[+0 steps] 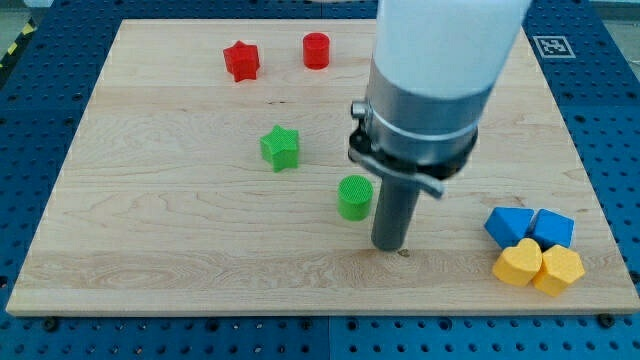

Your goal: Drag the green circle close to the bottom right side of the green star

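Observation:
The green circle [354, 197], a short ribbed cylinder, stands on the wooden board a little right of the view's centre. The green star [281, 147] lies up and to the left of it, with a clear gap between them. My tip [389, 246] rests on the board just right of and slightly below the green circle, close to it. The rod does not touch the circle. The arm's thick grey and white body [430, 90] rises above the rod and hides the board behind it.
A red star [241, 61] and a red cylinder [316, 50] lie near the view's top. Two blue blocks [528, 226] and one yellow heart and one yellow hexagon block cluster at the bottom right. The board's bottom edge [320, 312] runs below my tip.

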`<state>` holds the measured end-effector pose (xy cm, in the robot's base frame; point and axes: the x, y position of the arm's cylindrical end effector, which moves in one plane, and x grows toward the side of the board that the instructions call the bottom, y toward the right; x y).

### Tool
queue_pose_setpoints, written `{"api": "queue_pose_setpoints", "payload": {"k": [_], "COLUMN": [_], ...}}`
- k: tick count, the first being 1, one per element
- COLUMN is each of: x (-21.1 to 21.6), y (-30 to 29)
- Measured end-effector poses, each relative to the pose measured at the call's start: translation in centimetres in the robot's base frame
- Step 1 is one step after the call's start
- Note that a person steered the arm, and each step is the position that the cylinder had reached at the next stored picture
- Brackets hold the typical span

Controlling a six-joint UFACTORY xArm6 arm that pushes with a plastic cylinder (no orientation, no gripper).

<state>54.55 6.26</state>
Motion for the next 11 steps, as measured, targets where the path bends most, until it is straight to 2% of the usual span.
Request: {"api": "queue_pose_setpoints", "payload": {"k": [2, 3, 4, 5, 6, 7, 8, 9, 11], "x": [-3.5, -1.1, -1.2, -6.1, -5.8, -1.3, 0.3, -3.3, -3.4], "y": [-2.2, -3.1, -3.1, -2.8, -2.8, -2.5, -3.5, -4.7, -4.7]}}
